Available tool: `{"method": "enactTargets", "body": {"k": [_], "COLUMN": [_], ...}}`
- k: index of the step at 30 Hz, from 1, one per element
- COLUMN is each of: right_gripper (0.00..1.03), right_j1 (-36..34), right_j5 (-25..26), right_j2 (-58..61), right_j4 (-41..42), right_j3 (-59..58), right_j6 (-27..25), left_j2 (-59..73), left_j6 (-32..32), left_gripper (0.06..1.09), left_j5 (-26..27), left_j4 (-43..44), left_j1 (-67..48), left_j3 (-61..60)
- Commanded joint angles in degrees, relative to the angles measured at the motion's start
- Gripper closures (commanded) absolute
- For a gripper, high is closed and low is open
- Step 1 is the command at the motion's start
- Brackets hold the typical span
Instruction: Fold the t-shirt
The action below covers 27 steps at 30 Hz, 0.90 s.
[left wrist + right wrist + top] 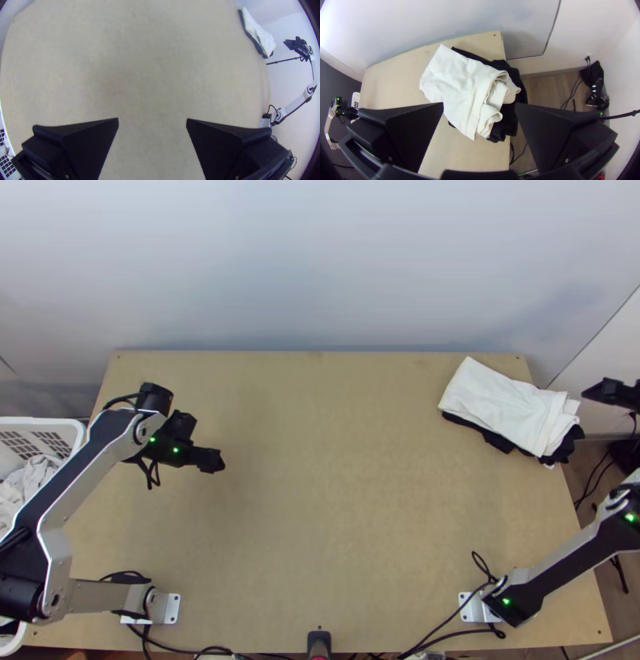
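In the top view a folded white cloth (500, 406) lies on a dark cloth (480, 430) near the table's far right corner. My left gripper (222, 462) is above the table's left part, well away from the cloths. In the left wrist view that gripper (152, 120) stands open, with bare table between its fingers. My right gripper (588, 393) is just past the table's right edge, beside the cloths. Seen from its own wrist, the right gripper (479, 106) is open and holds nothing; the white cloth (453, 80) shows its layered, rolled end.
A white basket (76, 432) with light cloth inside stands at the table's left side. Bare wood (320, 500) covers the table's middle. Cables (448, 618) run along the near edge, and a wall (320, 260) rises behind the table.
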Motion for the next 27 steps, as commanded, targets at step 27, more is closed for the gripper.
{"method": "enactTargets", "body": {"k": [27], "right_gripper": [0.05], "right_j1": [49.91], "right_j5": [43.44], "right_j2": [-66.96], "right_j4": [66.20], "right_j3": [-83.14], "right_j6": [25.45], "left_j2": [-40.52], "left_j6": [-4.16], "left_gripper": [0.10], "left_j5": [-5.82], "left_j4": [24.43], "left_j1": [6.33], "left_j3": [-25.27]}}
